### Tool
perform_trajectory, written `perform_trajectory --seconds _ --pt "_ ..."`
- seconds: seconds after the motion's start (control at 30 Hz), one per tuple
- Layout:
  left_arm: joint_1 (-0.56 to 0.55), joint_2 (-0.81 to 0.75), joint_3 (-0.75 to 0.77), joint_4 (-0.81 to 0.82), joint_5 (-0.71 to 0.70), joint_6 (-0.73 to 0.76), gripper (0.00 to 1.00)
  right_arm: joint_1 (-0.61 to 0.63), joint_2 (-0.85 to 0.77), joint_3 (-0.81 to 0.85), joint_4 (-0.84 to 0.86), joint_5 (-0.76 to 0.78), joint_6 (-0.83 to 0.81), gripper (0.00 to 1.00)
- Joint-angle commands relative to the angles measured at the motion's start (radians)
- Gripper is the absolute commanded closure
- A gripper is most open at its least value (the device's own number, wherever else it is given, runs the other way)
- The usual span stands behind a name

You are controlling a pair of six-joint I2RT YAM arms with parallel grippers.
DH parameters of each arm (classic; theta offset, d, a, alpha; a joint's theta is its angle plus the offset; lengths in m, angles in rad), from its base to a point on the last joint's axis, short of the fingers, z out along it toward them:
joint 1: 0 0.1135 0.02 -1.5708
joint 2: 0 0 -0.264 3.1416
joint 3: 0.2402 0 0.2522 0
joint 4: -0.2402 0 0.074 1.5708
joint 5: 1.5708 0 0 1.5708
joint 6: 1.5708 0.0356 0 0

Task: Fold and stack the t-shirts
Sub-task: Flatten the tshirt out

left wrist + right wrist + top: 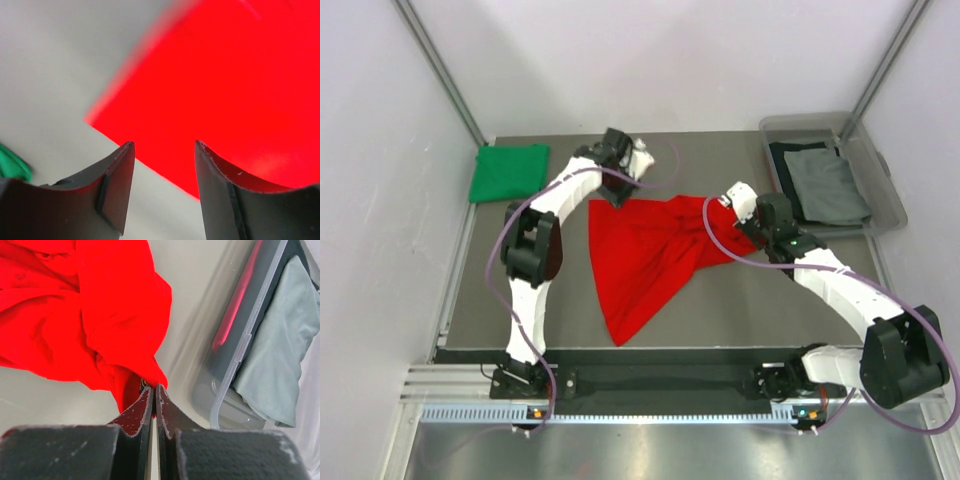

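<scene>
The bright red t-shirt lies partly spread and bunched in the middle of the table. My left gripper hovers open at its far left corner. In the left wrist view the open gripper frames the red cloth's edge and holds nothing. My right gripper is at the shirt's far right edge. In the right wrist view it is shut on a pinch of red cloth. A folded green t-shirt lies at the far left.
A clear plastic bin at the far right holds a grey t-shirt over a dark one; both show in the right wrist view. White walls with metal posts enclose the table. The green shirt's edge shows at the left.
</scene>
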Motion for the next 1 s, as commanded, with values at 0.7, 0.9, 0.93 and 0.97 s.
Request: perform_trajectory --seconds 0.7,0.9,0.93,0.97 --pt "0.249 0.399 0.433 -0.171 0.321 -0.22 0.51 -0.027 0.05 0.016 0.042 -0.013 0.021 1.0" --pt "0.272 0.298 0.292 -0.065 0.223 -0.213 0.45 -0.025 0.053 0.013 0.042 -0.014 0.02 1.0" --pt "0.275 0.291 0.288 -0.064 0.218 -0.213 0.44 -0.027 0.052 0.012 0.042 -0.014 0.02 1.0" --pt "0.283 0.291 0.289 -0.064 0.218 -0.215 0.44 -0.025 0.05 0.013 0.04 -0.016 0.02 1.0"
